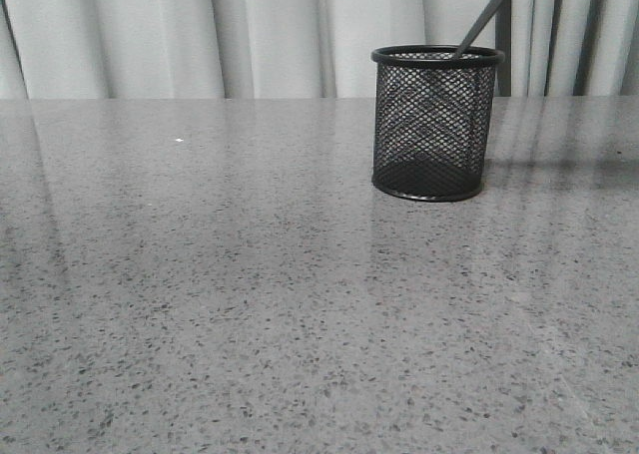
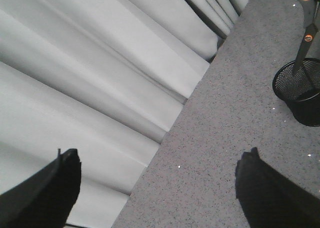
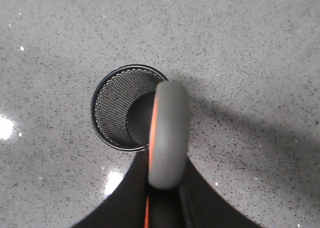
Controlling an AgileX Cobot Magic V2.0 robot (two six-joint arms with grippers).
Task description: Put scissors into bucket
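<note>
Right now my right gripper (image 3: 162, 208) is closed around the scissors (image 3: 167, 133), its dark fingers (image 3: 125, 203) pressed to either side of the handle. In the right wrist view the grey handle loop with its orange lining fills the middle, and I look straight down past it into the bucket (image 3: 107, 105). The blades point down into the bucket's open mouth; whether the tips touch the base I cannot tell. In the front view the blade rises slantwise out of the bucket's rim and leans to the right, toward the top edge of the frame; the gripper itself is out of that picture.

My left gripper (image 2: 160, 188) stands wide open and holds nothing, its two black fingers (image 2: 55, 188) far apart, well clear of the bucket, near the counter's back edge where the pale curtain (image 2: 100, 77) hangs. From there the scissors' orange pivot screw shows above the bucket's rim.

The bucket stands upright on the grey speckled counter (image 1: 250, 304), toward the back and right of the middle. Bare counter lies all round it: wide room in front and to the left, less behind it before the curtain. The counter's back edge runs well behind the bucket.
</note>
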